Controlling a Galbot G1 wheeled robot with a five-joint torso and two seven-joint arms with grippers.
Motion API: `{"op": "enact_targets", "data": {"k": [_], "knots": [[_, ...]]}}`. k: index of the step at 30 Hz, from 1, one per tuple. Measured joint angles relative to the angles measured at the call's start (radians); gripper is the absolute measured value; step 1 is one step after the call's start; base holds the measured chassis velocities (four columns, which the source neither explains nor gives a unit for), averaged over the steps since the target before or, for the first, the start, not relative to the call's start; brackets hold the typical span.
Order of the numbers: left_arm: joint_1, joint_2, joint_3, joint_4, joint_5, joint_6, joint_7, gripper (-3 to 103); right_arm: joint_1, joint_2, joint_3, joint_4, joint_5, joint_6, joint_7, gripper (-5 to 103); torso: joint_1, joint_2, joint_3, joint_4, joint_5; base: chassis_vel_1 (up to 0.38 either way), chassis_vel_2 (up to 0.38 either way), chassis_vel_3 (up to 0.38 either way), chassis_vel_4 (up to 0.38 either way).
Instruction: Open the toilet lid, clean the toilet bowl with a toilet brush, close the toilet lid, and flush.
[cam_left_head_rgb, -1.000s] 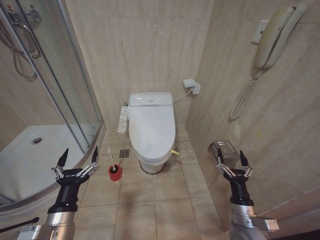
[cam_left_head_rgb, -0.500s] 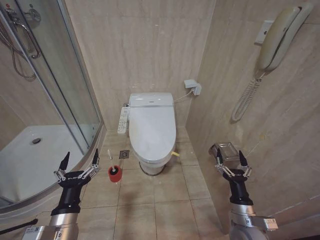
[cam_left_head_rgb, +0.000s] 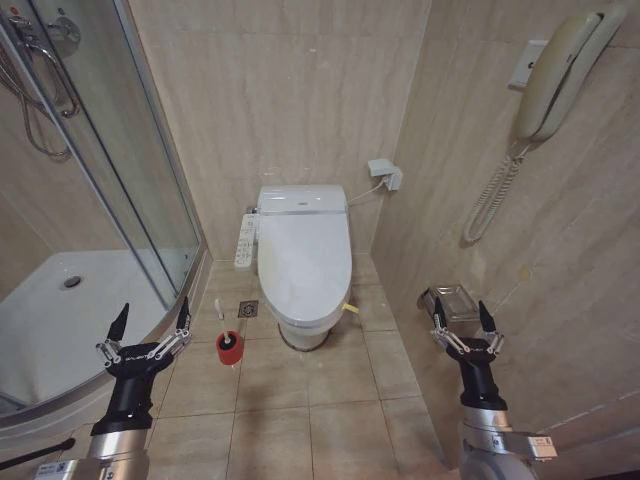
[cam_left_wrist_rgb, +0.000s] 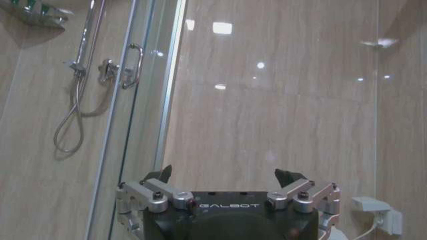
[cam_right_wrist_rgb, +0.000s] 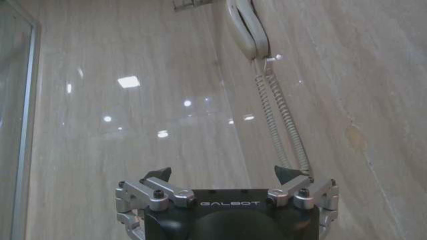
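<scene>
The white toilet bowl (cam_left_head_rgb: 300, 325) stands against the back wall with its toilet lid (cam_left_head_rgb: 303, 255) down; a short yellow strip sticks out at the lid's right edge. The toilet brush (cam_left_head_rgb: 222, 318) stands in a small red pot (cam_left_head_rgb: 230, 347) on the floor to the left of the bowl. My left gripper (cam_left_head_rgb: 151, 314) is open, held upright to the left of the pot and apart from it. My right gripper (cam_left_head_rgb: 461, 312) is open too, upright near the right wall. Each wrist view shows its own gripper, left (cam_left_wrist_rgb: 227, 172) and right (cam_right_wrist_rgb: 225, 171), spread with nothing between the fingers.
A glass shower enclosure (cam_left_head_rgb: 100, 180) with a white shower tray (cam_left_head_rgb: 60, 315) fills the left side. A long button panel (cam_left_head_rgb: 245, 238) hangs beside the toilet. A wall phone (cam_left_head_rgb: 555, 75) with a coiled cord and a small wall tray (cam_left_head_rgb: 452, 300) hang on the right wall. Tiled floor (cam_left_head_rgb: 310, 400) lies open before the toilet.
The left gripper has drifted slightly left and lower. The whole head picture has shifted a little, so the camera moved. The right gripper holds about the same place.
</scene>
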Motion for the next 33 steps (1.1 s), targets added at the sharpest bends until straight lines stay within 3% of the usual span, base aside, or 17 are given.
{"op": "enact_targets", "data": {"k": [21,33], "knots": [[-0.01,-0.012,0.026,0.023,-0.001,-0.034,0.01,100,-0.003,0.01,-0.007,-0.005,0.0,0.004,-0.005,100,0.0,0.0,0.0,0.0001,0.0,-0.024,-0.021,-0.019,-0.02],[-0.046,-0.034,0.063,0.068,0.004,-0.02,-0.045,100,-0.043,0.004,0.015,0.012,0.001,0.018,-0.065,100,0.0,0.0,0.0,-0.0003,0.0,0.0,0.0,0.0,0.0]]}}
